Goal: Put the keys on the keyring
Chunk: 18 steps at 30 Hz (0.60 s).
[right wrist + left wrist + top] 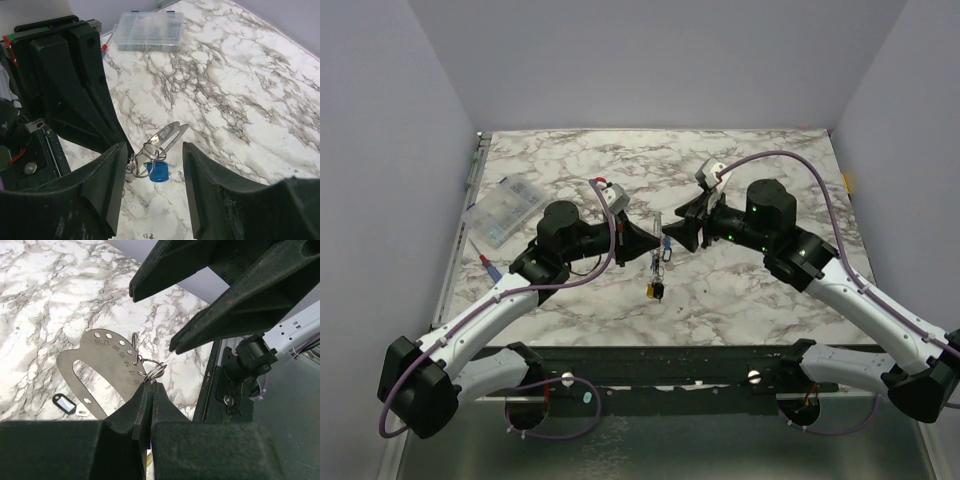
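Wire keyring (157,369) pinched in closed left gripper (151,385), right gripper (153,150) open by keys (158,172): risk of slipping free if nudged.

We look onto a white marble-patterned counter (770,300) with grey veining, boxed in by plain pale lavender walls (660,60) along its far edge and both sides. A dark rail (660,365) lines the near edge. Light falls soft and even.
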Each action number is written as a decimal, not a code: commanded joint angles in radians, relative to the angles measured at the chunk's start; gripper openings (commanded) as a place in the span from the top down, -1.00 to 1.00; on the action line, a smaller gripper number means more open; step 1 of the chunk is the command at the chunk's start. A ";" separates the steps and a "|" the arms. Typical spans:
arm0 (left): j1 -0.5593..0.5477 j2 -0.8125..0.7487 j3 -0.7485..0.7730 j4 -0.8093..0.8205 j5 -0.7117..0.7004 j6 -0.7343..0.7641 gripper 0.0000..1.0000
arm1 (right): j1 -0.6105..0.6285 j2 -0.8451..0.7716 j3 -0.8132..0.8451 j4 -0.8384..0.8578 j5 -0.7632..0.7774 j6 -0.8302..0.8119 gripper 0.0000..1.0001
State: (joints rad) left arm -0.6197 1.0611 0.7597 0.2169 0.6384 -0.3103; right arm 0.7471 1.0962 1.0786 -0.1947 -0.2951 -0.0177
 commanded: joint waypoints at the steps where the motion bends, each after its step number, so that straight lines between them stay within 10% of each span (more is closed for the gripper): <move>1: -0.005 -0.045 0.029 -0.009 0.005 -0.014 1.00 | 0.007 -0.033 -0.004 0.024 0.067 0.043 -0.09; 12: -0.005 -0.048 0.074 -0.047 0.052 -0.024 1.00 | 0.007 0.023 0.019 -0.084 -0.134 -0.016 0.04; 18: -0.005 -0.070 0.084 -0.048 0.120 -0.053 1.00 | 0.007 0.039 0.011 -0.051 -0.119 -0.008 0.46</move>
State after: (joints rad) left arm -0.6197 1.0317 0.8040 0.1478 0.6842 -0.3332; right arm 0.7471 1.1217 1.0809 -0.2489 -0.3851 -0.0227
